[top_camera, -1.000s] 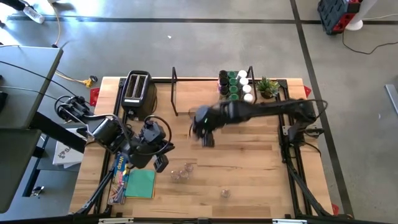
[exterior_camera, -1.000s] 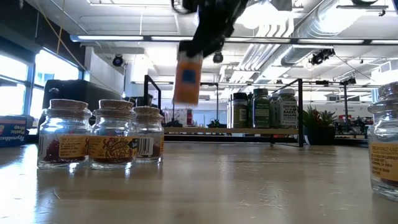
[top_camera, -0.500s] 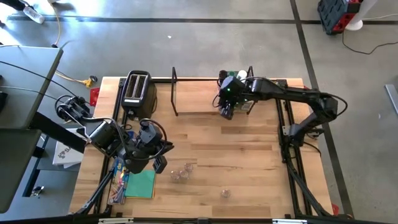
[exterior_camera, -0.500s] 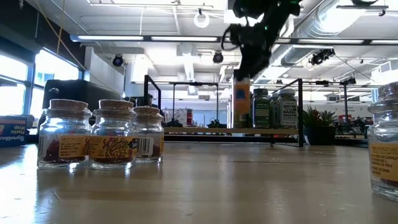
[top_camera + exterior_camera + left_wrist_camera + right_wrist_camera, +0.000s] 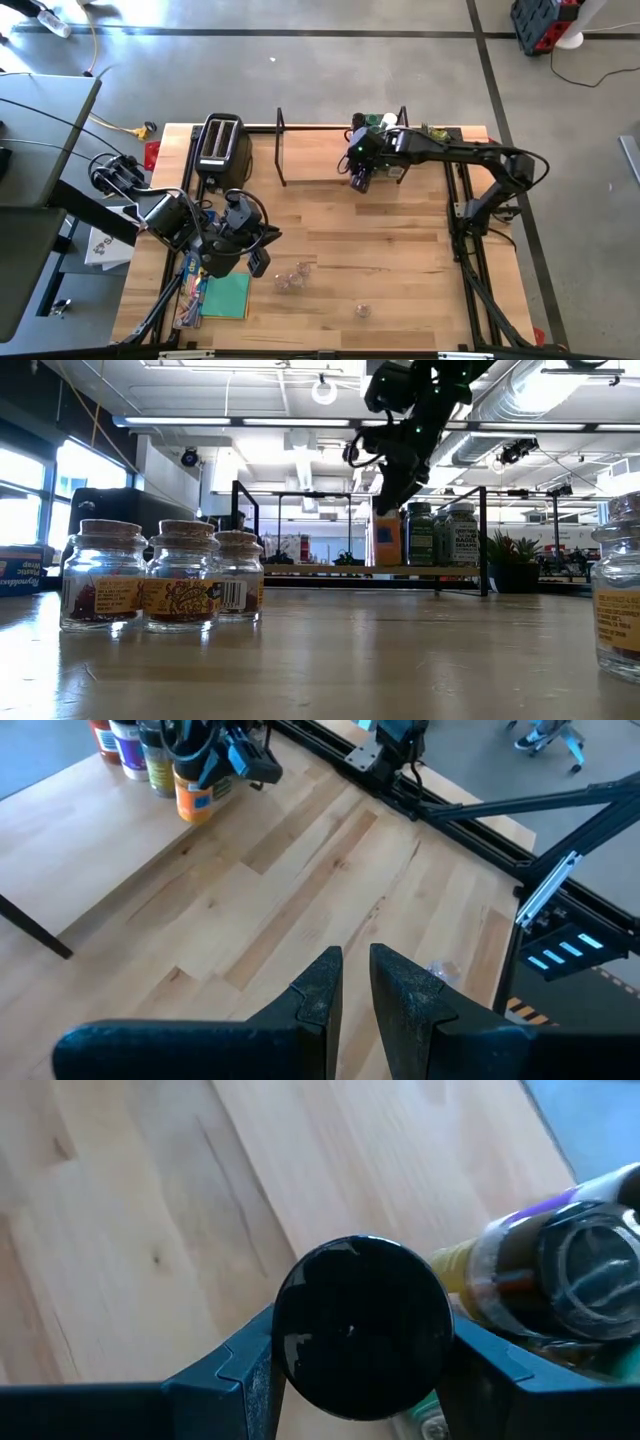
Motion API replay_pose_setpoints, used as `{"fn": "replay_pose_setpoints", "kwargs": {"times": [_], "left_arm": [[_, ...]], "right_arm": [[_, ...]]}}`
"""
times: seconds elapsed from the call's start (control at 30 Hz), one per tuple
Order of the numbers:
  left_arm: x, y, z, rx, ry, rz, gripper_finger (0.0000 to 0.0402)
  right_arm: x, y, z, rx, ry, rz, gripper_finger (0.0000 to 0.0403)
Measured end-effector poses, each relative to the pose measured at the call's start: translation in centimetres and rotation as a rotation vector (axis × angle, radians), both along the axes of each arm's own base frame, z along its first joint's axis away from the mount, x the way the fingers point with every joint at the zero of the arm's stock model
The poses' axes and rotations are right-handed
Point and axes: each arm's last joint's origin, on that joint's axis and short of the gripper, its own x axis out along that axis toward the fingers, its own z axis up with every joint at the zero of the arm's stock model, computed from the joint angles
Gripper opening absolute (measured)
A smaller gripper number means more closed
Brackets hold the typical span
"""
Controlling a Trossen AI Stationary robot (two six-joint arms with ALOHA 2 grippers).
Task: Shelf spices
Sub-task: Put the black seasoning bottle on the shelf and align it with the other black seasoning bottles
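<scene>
My right gripper (image 5: 360,172) is at the shelf (image 5: 315,155), shut on a spice jar (image 5: 385,540) with an orange body, a blue label and a dark lid (image 5: 360,1325). The jar is upright, right beside the other spices (image 5: 385,128) that stand on the shelf board (image 5: 330,569). Loose clear glass jars (image 5: 290,278) stand on the table near its front. Above the table's near left part hangs my left gripper (image 5: 348,982), its fingers nearly together with nothing between them. My right gripper pinches the jar between its two fingers (image 5: 250,1370), one on each side just under the dark lid (image 5: 300,1380). The fingers slant down at it from above. The jar stays upright with its base (image 5: 385,563) at the shelf board; whether it rests there I cannot tell.
A black-and-silver toaster (image 5: 220,140) stands at the far left and a small potted plant (image 5: 432,138) at the far right. A green pad and packets (image 5: 222,292) lie at the near left. One more glass jar (image 5: 361,311) stands near the front. Bare wood lies mid-table.
My right gripper has carried the jar from the table's middle toward the far edge and right, then lowered it at the shelf beside the standing spices. In the last half second it has only settled a little lower.
</scene>
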Motion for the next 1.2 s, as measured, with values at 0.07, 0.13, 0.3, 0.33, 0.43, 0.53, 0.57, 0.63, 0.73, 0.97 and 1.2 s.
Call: {"fn": "replay_pose_setpoints", "kwargs": {"times": [0.07,0.13,0.3,0.33,0.43,0.53,0.57,0.63,0.73,0.97,1.2], "left_arm": [[0.01,-0.01,0.0,-0.002,-0.001,0.0,0.005],[0.01,-0.01,0.01,-0.002,-0.001,0.0,0.005],[0.01,-0.01,0.0,-0.002,-0.001,0.0,0.005],[0.01,-0.01,-0.01,-0.002,0.0,0.0,0.005],[0.01,-0.01,0.0,-0.002,0.0,0.0,0.005],[0.0,-0.01,-0.01,-0.002,0.0,-0.001,0.005],[0.01,-0.01,-0.01,-0.002,0.0,-0.001,0.005],[0.0,-0.01,-0.01,-0.002,0.001,-0.001,0.005],[0.0,-0.01,-0.01,-0.003,0.001,-0.002,0.005],[0.0,-0.01,-0.01,-0.003,0.001,-0.002,0.005],[0.0,-0.02,-0.02,-0.005,0.003,-0.004,0.005]], "right_arm": [[0.01,-0.08,0.08,-0.005,-0.008,-0.015,0.0191],[-0.03,-0.11,0.06,-0.011,-0.002,-0.02,0.0193],[-0.06,-0.18,0.06,-0.012,-0.001,-0.023,0.0214],[-0.07,-0.19,0.06,-0.012,0.0,-0.023,0.0216],[-0.09,-0.26,0.06,-0.011,-0.002,-0.028,0.0218],[-0.12,-0.33,0.06,-0.013,0.0,-0.031,0.0219],[-0.13,-0.35,0.06,-0.018,0.001,-0.034,0.0219],[-0.14,-0.37,0.06,-0.024,0.004,-0.037,0.022],[-0.15,-0.39,0.06,-0.031,0.007,-0.039,0.0221],[-0.22,-0.38,0.04,-0.038,0.016,-0.046,0.0232],[-0.27,-0.38,0.02,-0.043,0.024,-0.047,0.0264]]}}
